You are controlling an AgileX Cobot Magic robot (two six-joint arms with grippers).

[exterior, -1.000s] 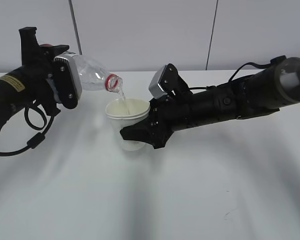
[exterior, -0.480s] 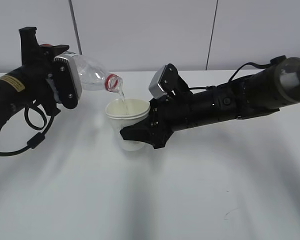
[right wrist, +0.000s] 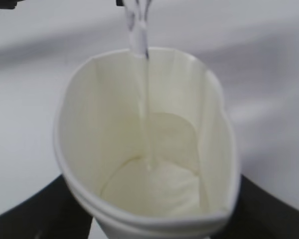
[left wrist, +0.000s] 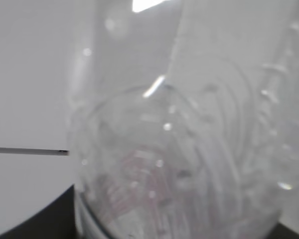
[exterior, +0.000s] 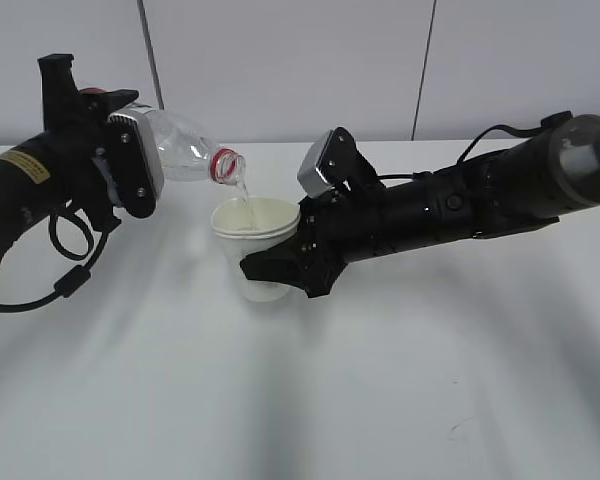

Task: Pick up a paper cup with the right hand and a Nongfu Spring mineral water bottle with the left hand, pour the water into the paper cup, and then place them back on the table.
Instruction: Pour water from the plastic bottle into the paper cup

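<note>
My left gripper [exterior: 130, 165], on the black arm with the yellow sticker, is shut on the clear bottle [exterior: 185, 148] and holds it tipped to the right. Its red-ringed neck [exterior: 225, 165] is just above the cup's rim. A thin stream of water [exterior: 245, 200] falls into the off-white paper cup [exterior: 255, 250]. My right gripper [exterior: 280, 268] is shut on the cup and holds it above the white table [exterior: 310, 400], squeezed to an oval. In the right wrist view the stream [right wrist: 139, 74] lands in water pooled in the cup [right wrist: 149, 144]. The left wrist view is filled by the blurred bottle [left wrist: 189, 149].
A white panelled wall [exterior: 300, 60] stands behind the table. A looped black cable [exterior: 70, 250] hangs under the left arm. The right arm [exterior: 480, 195] stretches across the table from the right.
Nothing has visibly moved; both arms hold still and the water keeps streaming from the bottle into the cup.
</note>
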